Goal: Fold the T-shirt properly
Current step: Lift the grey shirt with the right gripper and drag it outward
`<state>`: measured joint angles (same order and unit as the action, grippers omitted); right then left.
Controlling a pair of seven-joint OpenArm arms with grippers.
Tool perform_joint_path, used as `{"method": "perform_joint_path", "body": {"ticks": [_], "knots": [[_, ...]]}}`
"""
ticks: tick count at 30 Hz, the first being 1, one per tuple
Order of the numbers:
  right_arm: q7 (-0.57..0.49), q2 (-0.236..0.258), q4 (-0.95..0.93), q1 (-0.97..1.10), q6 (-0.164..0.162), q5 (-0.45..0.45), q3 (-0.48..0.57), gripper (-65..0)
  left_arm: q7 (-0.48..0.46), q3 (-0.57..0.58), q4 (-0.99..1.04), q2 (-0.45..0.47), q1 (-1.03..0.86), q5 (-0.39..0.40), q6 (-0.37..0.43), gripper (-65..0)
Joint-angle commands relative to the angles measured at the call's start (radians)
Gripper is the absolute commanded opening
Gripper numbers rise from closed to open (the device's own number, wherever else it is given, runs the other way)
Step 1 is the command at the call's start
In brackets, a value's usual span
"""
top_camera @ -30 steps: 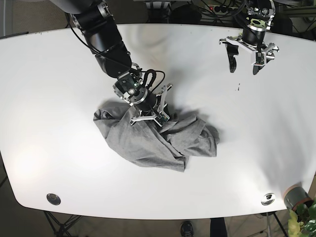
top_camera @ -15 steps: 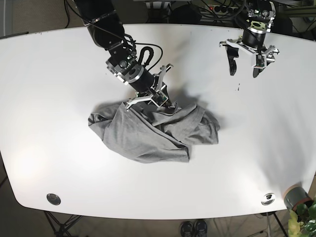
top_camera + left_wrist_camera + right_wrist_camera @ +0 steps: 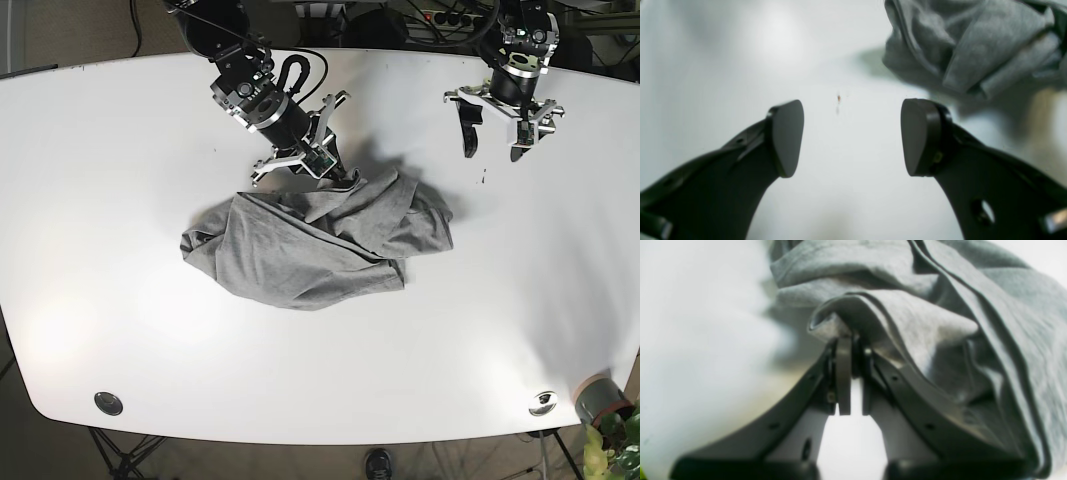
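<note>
At the near edge of the white worktop (image 3: 120,300) we see two small round metal fittings (image 3: 108,403), one toward each corner, and a potted plant (image 3: 612,432) just past the corner on the base view's right. Further in, near the middle, lies the grey T-shirt (image 3: 300,255), crumpled in a loose heap with folds and ridges running across it, one side spread flatter toward the base view's left, the other bunched up.

At the far edge of that heap our right gripper (image 3: 318,172) has its jaws closed on a fold of the cloth; in the right wrist view the fabric drapes over the pinched fingertips (image 3: 843,373) and falls away to the side. The arm behind it reaches in from the far side of the worktop.

Farthest back, well apart from the shirt, our left gripper (image 3: 495,128) hangs over bare worktop with its jaws spread wide and nothing between them. In its wrist view the two dark pads (image 3: 786,136) stand apart, with the shirt's edge beyond them.
</note>
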<state>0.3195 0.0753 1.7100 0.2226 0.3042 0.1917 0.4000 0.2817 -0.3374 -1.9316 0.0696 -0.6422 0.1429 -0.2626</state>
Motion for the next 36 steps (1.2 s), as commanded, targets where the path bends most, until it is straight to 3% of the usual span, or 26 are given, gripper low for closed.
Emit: {"method": "perform_joint_path", "body": {"ticks": [1, 3, 7, 13, 18, 36], "knots": [[-0.024, -0.004, 0.117, -0.022, -0.003, -0.064, -0.002, -62.9, 0.023, -0.004, -0.018, 0.005, 0.022, 0.007, 0.000, -22.4], [-0.003, -0.004, 0.141, -0.058, -0.003, -0.061, -0.014, -62.9, 0.032, -0.004, -0.018, 0.005, 0.022, 0.007, -0.002, -22.4], [0.137, -0.004, 0.210, -0.183, 0.002, -0.084, -0.054, -62.9, 0.034, -0.004, -0.022, 0.005, 0.022, 0.007, -0.002, -22.4], [0.258, -0.006, 0.236, -0.397, 0.059, -0.149, -0.121, -62.9, 0.034, -0.002, -0.022, 0.005, 0.025, 0.007, -0.002, -22.4], [0.293, -0.006, 0.236, -0.547, 0.099, -0.182, -0.187, -62.9, 0.034, -0.002, -0.022, 0.005, 0.023, 0.007, -0.002, -22.4], [0.485, -0.002, 0.279, -1.044, 0.241, -0.176, -0.329, -62.9, 0.034, 0.103, -0.045, -0.001, 0.077, 0.004, -0.002, -22.4]]}}
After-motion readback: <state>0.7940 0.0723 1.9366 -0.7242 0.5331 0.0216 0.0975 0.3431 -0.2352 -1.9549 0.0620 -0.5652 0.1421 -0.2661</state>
